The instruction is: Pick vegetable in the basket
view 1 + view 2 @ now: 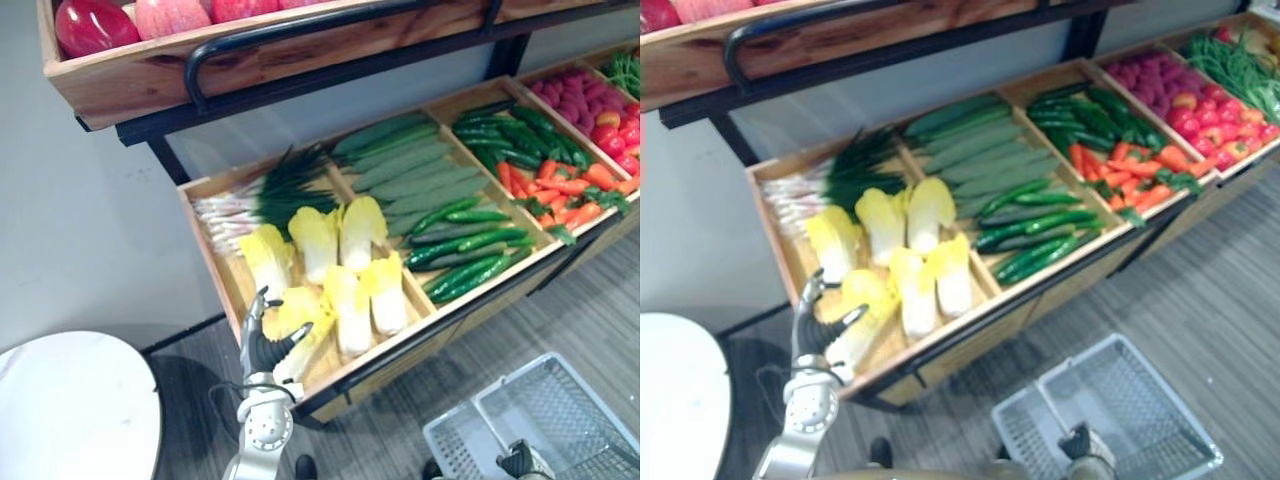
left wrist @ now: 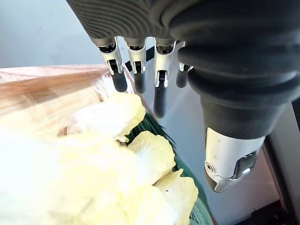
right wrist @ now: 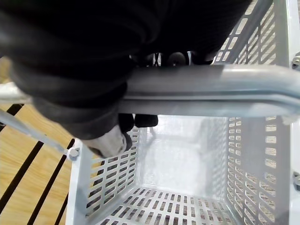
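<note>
Your left hand (image 1: 266, 348) is over the front left corner of the wooden tray (image 1: 204, 245). In the left wrist view its fingers (image 2: 159, 93) are straight and spread, with the thumb held apart. The hand holds nothing. The nearest cabbage (image 1: 305, 318) lies just past the thumb, and you cannot tell whether they touch.

Your right hand (image 1: 522, 462) is low, in front of the shelf. In the right wrist view it is curled round the handle (image 3: 211, 91) of the grey plastic basket (image 3: 108, 183) and clamped on it. The basket's slotted walls and floor show beneath the bar.

Tray contents, left to right:
- Left compartment: spring onions (image 1: 250, 205) along the back edge. The other cabbages (image 1: 340, 250) are in the middle and at the front.
- Next compartment: long pale green cucumbers (image 1: 410, 170) at the back and small dark green cucumbers (image 1: 470, 245) at the front.
- Neighbouring tray to the right: dark green peppers (image 1: 520, 140) at the back and carrots (image 1: 560, 190) at the front.
- Far right tray: purple-pink produce (image 1: 570, 95) and red produce (image 1: 615, 130); too small to identify.

The upper shelf (image 1: 150, 75) holds red fruit (image 1: 95, 25). A round white tabletop (image 1: 70, 410) sits just left of the left hand.
</note>
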`<state>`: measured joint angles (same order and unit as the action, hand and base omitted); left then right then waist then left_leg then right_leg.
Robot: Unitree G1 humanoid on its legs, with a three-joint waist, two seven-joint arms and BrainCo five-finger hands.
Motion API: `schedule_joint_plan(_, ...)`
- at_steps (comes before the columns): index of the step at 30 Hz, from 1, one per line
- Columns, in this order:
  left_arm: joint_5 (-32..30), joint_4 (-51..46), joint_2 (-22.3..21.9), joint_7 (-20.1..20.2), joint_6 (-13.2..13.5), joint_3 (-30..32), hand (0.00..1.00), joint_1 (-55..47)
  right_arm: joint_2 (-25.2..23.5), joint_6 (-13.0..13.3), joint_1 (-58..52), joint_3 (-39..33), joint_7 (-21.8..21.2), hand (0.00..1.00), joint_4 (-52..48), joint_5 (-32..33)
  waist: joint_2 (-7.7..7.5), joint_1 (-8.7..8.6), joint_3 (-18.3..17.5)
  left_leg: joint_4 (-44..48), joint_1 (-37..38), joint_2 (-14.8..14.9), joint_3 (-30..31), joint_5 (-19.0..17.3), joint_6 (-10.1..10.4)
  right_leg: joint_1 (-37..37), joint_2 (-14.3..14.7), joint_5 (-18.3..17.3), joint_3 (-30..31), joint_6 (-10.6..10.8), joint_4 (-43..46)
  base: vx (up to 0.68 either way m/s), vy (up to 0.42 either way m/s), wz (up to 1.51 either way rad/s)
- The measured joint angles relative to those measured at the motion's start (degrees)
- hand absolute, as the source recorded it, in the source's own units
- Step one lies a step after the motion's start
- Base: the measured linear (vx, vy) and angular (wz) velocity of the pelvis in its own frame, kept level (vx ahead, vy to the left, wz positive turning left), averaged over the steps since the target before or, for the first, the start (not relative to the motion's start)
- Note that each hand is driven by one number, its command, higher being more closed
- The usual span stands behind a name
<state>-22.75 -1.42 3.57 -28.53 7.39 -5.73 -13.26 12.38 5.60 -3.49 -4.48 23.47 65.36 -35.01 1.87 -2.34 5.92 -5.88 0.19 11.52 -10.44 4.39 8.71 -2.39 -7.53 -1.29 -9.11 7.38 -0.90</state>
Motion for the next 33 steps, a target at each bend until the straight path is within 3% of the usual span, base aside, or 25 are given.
schedule_joint_plan(4, -0.1, 0.0, 0.2, -0.5, 0.0, 0.9, 1.00, 0.0, 0.1, 0.0, 0.0, -0.2, 0.0, 1.00, 0.4, 0.0, -0.03, 0.09, 0.0, 0.0, 0.0, 0.0, 0.0, 0.0, 0.0, 0.0, 0.0, 0.0, 0.0, 0.0, 0.0, 0.00, 0.000, 0.00)
schedule_joint_plan(5, -0.3, 0.0, 0.2, -0.5, 0.0, 1.1, 0.00, 0.0, 0.1, 0.0, 0.0, -0.3, 0.1, 1.00, 0.4, 0.0, -0.03, 0.06, 0.0, 0.0, 0.0, 0.0, 0.0, 0.0, 0.0, 0.0, 0.0, 0.0, 0.0, 0.0, 0.0, 0.00, 0.000, 0.00)
schedule_joint_plan(16, -0.8, 1.5, 1.3, 1.4, -0.4, 1.7, 0.00, 0.2, 0.1, 0.0, 0.1, -1.9, 0.3, 1.00, 0.3, -0.1, -0.01, -0.15, 0.0, 0.0, 0.0, 0.1, -0.6, 0.0, 0.1, 0.1, 0.1, 0.0, 0.4, 0.0, -0.2, 0.00, 0.000, 0.00)
schedule_joint_plan(24, -3.0, 14.8, 1.7, 2.6, -2.9, 1.7, 0.00, 1.7, 0.1, 0.0, 0.1, -2.4, 0.2, 1.00, 0.0, -0.1, 0.02, -0.55, -0.1, 0.1, 0.0, 0.2, -1.7, -0.1, 0.1, 0.9, 0.1, 0.1, 1.7, 0.0, -0.2, 0.00, -0.002, -0.07)
schedule_joint_plan(33, -7.3, 22.0, 3.7, 4.5, -3.1, 1.5, 0.00, 3.0, 0.2, 0.0, 0.2, -3.2, 0.3, 1.00, -1.0, -0.7, 0.68, -0.69, -0.5, 0.1, 0.5, 0.2, -3.0, -0.4, 0.2, 1.1, 0.1, 0.3, 2.7, 0.2, -0.2, 0.00, -0.001, -0.05)
